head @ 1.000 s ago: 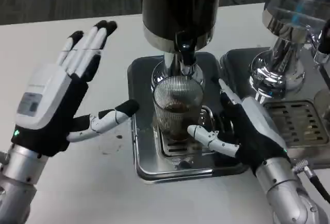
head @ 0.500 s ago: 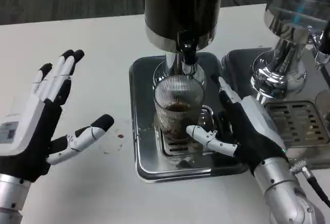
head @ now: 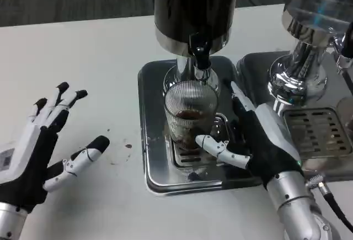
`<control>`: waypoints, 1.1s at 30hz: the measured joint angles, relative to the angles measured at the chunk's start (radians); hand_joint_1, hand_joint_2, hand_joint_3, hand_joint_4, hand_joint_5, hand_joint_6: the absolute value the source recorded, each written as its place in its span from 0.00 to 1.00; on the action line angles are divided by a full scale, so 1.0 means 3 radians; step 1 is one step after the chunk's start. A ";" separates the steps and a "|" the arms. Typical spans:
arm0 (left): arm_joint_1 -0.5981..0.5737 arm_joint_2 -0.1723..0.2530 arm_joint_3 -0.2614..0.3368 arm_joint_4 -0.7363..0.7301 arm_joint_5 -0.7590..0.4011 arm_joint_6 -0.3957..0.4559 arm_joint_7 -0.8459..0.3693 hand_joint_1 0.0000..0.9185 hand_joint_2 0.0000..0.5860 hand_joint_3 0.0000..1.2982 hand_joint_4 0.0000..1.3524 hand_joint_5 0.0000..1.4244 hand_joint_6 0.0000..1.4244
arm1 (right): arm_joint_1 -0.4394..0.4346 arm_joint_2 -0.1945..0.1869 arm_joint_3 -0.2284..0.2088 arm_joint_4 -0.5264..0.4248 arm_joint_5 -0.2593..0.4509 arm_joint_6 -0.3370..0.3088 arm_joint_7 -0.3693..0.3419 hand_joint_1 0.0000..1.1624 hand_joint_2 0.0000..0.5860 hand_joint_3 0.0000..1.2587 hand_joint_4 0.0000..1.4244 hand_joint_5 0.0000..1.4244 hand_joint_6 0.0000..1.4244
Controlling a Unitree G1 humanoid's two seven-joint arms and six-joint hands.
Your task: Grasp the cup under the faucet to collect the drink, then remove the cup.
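The left hand (head: 33, 157) is hovering low over the table (head: 83, 58), fingers spread, holding nothing. The right hand (head: 256, 140) is lying beside the cup (head: 190, 116), thumb in front of it, fingers open, not gripping. The cup is standing on the tray (head: 151, 163) under the faucet (head: 201, 58), holding dark drink.

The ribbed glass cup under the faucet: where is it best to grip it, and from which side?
Probably the ribbed wall of the cup, from its right side, where the right hand already waits. The cup stands upright, and the faucet just above its rim blocks a grasp from the top.
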 measured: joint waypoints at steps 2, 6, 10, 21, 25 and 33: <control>0.0009 0.0000 -0.0003 0.0000 -0.0003 0.0001 -0.0029 0.04 0.29 0.17 0.00 0.09 0.00 | -0.0003 0.0007 0.0000 0.0006 0.0004 -0.0014 -0.0004 0.47 0.34 0.00 0.00 0.00 0.05; 0.0021 0.0000 -0.0005 0.0000 -0.0008 0.0006 -0.0054 0.04 0.30 0.18 0.00 0.09 0.00 | -0.0005 0.0024 0.0009 0.0036 0.0013 -0.0048 -0.0011 0.48 0.33 0.00 0.00 0.00 0.07; 0.0037 0.0000 -0.0002 -0.0001 -0.0020 0.0018 -0.0063 0.04 0.31 0.19 0.00 0.10 0.00 | -0.0017 0.0039 0.0013 0.0108 0.0058 -0.0082 -0.0011 0.48 0.33 0.00 0.00 0.00 0.09; 0.0091 0.0000 0.0022 -0.0014 -0.0027 0.0031 -0.0064 0.05 0.32 0.21 0.00 0.11 0.00 | -0.0078 0.0111 0.0009 0.0267 0.0126 -0.0247 -0.0051 0.50 0.33 0.00 0.00 0.01 0.12; 0.0102 0.0000 0.0038 -0.0038 -0.0027 0.0036 -0.0065 0.05 0.33 0.22 0.00 0.11 0.00 | -0.0118 0.0119 -0.0007 0.0353 0.0167 -0.0313 -0.0059 0.50 0.32 0.00 0.00 0.03 0.13; 0.0149 0.0000 0.0068 -0.0093 -0.0029 0.0060 -0.0065 0.05 0.33 0.22 0.00 0.12 0.00 | -0.0164 0.0138 0.0000 0.0483 0.0215 -0.0436 -0.0081 0.51 0.32 0.00 0.01 0.04 0.13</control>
